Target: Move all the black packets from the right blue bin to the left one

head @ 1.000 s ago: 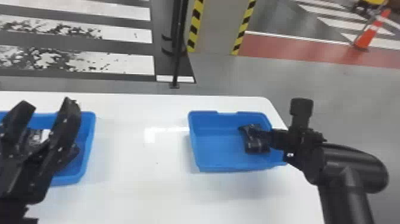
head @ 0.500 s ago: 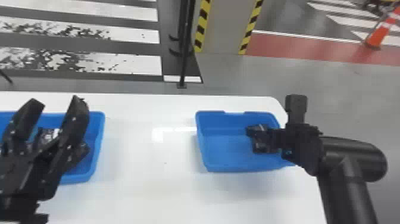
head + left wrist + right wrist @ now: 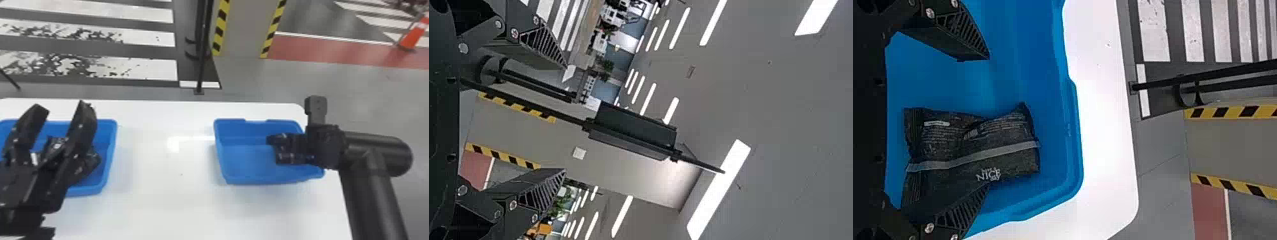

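Note:
In the head view my left gripper (image 3: 62, 107) is raised in front of the left blue bin (image 3: 110, 153), fingers apart. Black packets (image 3: 91, 161) lie in that bin, partly hidden behind the fingers. My right gripper (image 3: 274, 140) reaches over the right side of the right blue bin (image 3: 249, 180), covering part of a black packet (image 3: 284, 158). The left wrist view has my left gripper (image 3: 565, 119) open and holding nothing. In the right wrist view my right gripper (image 3: 988, 120) is open above the packet (image 3: 973, 150); one finger overlaps the packet's edge, contact unclear.
Both bins stand on a white table (image 3: 166, 198), with a wide stretch of tabletop between them. Beyond its far edge are a thin black pole (image 3: 204, 48), a pillar with striped edges (image 3: 242, 28) and an orange cone (image 3: 415, 36) on the floor.
Table and bins have shifted rightward in the head view. Relative to its bin, my right gripper is slightly farther left, over more of the packet. My left gripper remains raised with its fingers apart.

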Controlling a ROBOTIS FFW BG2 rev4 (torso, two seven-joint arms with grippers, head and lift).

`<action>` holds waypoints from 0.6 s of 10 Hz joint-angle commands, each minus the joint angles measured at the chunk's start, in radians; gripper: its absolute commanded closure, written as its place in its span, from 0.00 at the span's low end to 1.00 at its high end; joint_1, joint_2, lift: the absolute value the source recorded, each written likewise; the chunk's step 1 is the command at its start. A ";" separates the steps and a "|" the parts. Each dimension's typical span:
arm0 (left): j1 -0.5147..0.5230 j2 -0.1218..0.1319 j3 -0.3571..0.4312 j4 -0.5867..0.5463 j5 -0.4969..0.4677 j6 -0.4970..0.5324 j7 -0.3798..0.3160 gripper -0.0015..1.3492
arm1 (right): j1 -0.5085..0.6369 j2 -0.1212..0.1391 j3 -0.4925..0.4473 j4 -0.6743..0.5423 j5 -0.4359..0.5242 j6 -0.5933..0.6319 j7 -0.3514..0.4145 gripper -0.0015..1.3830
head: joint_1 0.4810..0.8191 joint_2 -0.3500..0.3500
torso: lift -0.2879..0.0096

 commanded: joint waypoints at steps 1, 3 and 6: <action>0.003 -0.002 0.005 0.000 0.000 -0.002 0.000 0.24 | -0.016 -0.002 0.000 0.032 -0.001 0.024 -0.001 0.10 | 0.63 0.20 | 0.50; 0.006 -0.002 0.003 0.000 0.000 -0.007 0.000 0.24 | -0.023 -0.002 0.000 0.042 0.003 0.070 -0.027 0.10 | 0.63 0.19 | 0.50; 0.006 -0.002 0.007 0.000 0.000 -0.010 0.000 0.24 | -0.040 -0.005 0.000 0.079 0.003 0.085 -0.027 0.12 | 0.63 0.18 | 0.50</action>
